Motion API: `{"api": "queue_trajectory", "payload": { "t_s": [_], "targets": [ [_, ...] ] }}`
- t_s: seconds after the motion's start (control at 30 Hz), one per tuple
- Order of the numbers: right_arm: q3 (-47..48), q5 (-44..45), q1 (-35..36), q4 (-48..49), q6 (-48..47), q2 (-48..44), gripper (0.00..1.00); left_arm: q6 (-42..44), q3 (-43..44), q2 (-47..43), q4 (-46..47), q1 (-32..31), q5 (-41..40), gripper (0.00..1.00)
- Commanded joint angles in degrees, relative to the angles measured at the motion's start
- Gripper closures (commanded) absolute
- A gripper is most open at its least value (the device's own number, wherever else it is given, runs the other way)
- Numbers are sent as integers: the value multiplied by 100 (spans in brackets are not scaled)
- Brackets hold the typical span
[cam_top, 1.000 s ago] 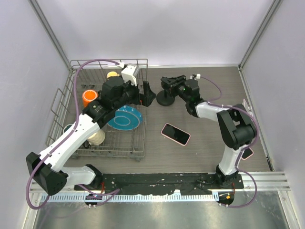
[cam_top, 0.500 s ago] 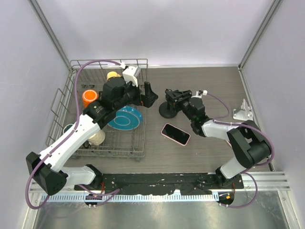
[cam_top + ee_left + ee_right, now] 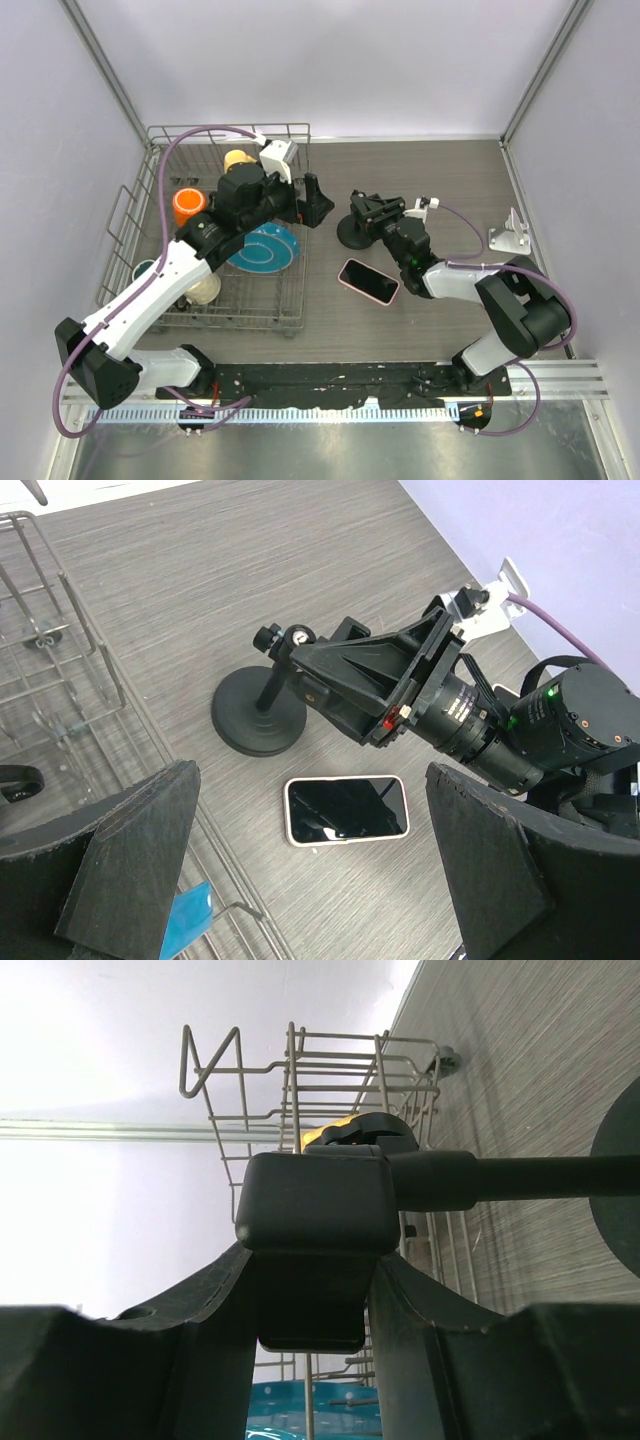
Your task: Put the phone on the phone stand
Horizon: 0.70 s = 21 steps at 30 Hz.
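**A:** Right gripper (image 3: 312,1300) first; its two fingers (image 3: 190,1360) are clenched on the blocky holder at the top of the phone stand (image 3: 315,1200), one on each side.

**B:** From overhead that grip sits just right of centre; the stand's round base looks to be resting on the table (image 3: 450,165), its post running up to the fingers.

**A:** And the phone (image 3: 368,281); it lies flat with its dark screen up, just below the base in the frame, and neither arm touches it.

**B:** Left gripper (image 3: 318,198) now; its jaws are spread wide with nothing between them, and it hangs left of the stand, beside the wire rack (image 3: 240,312).

**A:** Its own camera looks down between those fingers (image 3: 130,870); the stand is upper centre, the phone lower centre.

**B:** The rack fills the left side of the overhead view; a blue plate (image 3: 265,250) and an orange cup (image 3: 183,205) sit inside; a small white bracket (image 3: 507,235) stands near the table's right edge.
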Motion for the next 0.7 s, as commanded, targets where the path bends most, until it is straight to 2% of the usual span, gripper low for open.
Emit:
{"api": "queue_trajectory", "payload": {
  "t_s": [0.0,0.07,0.17,0.2,0.23,0.27,0.37,0.4,0.53,0.67],
  "targets": [
    [-50,631,-9,-358,-733,-242,100,-23,-29,-80,302,-48,21,0],
    [20,509,-9,-367,-952,-268,97,-32,-12,-45,285,-56,38,0],
    [108,315,0,-227,-1224,-356,81,-32,-3,-1,267,-74,91,0],
    [126,262,9,-226,-1295,-400,68,-41,-3,34,267,-74,83,0],
    [135,253,9,-252,-1357,-461,59,-32,-12,52,267,-74,65,0],
    [126,253,9,-270,-1479,-575,44,-23,6,78,241,-74,48,0],
    [90,270,9,-375,-1821,-787,21,-32,67,175,171,-83,74,0],
    [108,262,9,-437,-1936,-944,18,-49,76,192,153,-83,109,0],
    [249,130,9,-1129,-2359,-1349,16,3,85,184,153,-92,66,0],
    [-41,-90,9,-1561,-2587,-1832,16,21,103,175,100,-92,47,1]
  ]
}}
